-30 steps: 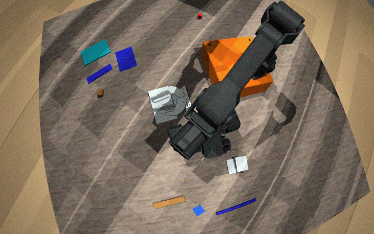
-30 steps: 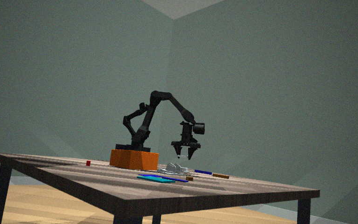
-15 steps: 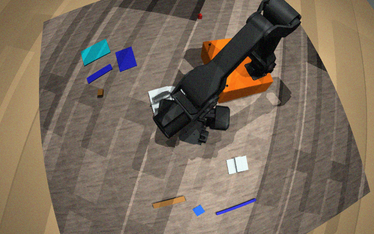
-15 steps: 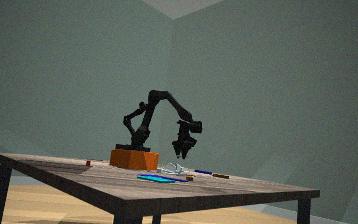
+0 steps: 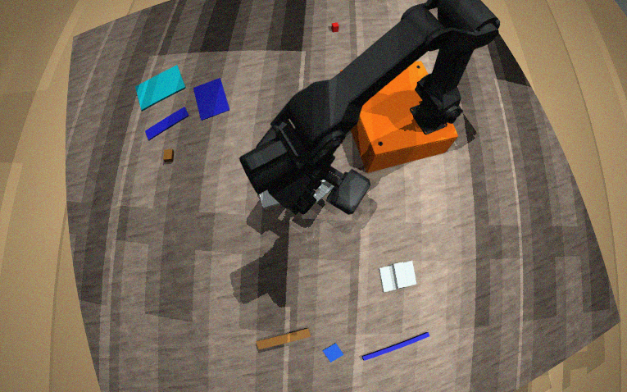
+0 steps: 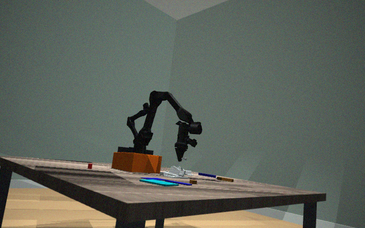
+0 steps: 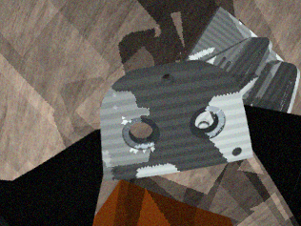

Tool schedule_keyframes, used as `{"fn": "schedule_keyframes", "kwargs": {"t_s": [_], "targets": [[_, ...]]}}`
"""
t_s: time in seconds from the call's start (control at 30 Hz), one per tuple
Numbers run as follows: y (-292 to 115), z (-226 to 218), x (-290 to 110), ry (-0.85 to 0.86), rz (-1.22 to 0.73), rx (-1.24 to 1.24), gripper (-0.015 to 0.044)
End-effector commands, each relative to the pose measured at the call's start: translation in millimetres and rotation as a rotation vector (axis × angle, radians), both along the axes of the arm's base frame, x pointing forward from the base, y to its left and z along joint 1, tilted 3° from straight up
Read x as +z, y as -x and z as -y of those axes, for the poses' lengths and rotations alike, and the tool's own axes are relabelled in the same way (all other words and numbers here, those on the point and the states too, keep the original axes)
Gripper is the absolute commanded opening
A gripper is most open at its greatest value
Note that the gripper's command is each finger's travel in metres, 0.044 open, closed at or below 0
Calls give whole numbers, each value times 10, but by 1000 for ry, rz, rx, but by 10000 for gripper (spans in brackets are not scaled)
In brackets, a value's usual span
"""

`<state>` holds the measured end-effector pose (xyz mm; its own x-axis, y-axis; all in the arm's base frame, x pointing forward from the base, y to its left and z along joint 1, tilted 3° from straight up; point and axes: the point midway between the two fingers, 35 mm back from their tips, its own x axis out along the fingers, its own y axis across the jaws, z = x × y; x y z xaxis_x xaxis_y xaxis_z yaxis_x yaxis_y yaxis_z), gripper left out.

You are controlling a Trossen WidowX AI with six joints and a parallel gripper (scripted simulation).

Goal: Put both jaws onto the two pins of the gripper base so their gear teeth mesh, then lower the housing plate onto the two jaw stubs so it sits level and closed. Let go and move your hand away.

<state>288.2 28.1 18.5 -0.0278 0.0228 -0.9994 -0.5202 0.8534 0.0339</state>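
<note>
My gripper (image 6: 179, 160) (image 7: 170, 124) is shut on the pale ribbed housing plate (image 7: 177, 101) by its two side edges. The plate also shows as a small light edge (image 6: 184, 159) beside the fingertips. It has two large round holes. The plate hangs above the table, apart from the gripper base below. The white gripper base (image 5: 268, 198) (image 6: 166, 175) lies on the table, mostly hidden by my hand from above. Two raised jaws (image 7: 277, 86) (image 6: 175, 171) show on it, past the plate's upper right in the wrist view. Pins, stubs and gear mesh are hidden.
The orange block (image 5: 403, 111) (image 6: 138, 162) is under the arm's foot. A white two-part block (image 5: 405, 274) lies right of the hand. Cyan (image 5: 160, 87) and dark blue (image 5: 211, 98) plates lie left. A brown bar (image 5: 283, 339) and blue strip (image 5: 395, 346) lie in front.
</note>
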Motion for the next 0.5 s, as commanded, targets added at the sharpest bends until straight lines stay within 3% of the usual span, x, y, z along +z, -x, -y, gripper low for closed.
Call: {"fn": "schedule_keyframes", "kwargs": {"t_s": [0.0,0.47], "targets": [[0,131,17,7,7,-130,351],[71,544,1,20,-4,-561,351]]}}
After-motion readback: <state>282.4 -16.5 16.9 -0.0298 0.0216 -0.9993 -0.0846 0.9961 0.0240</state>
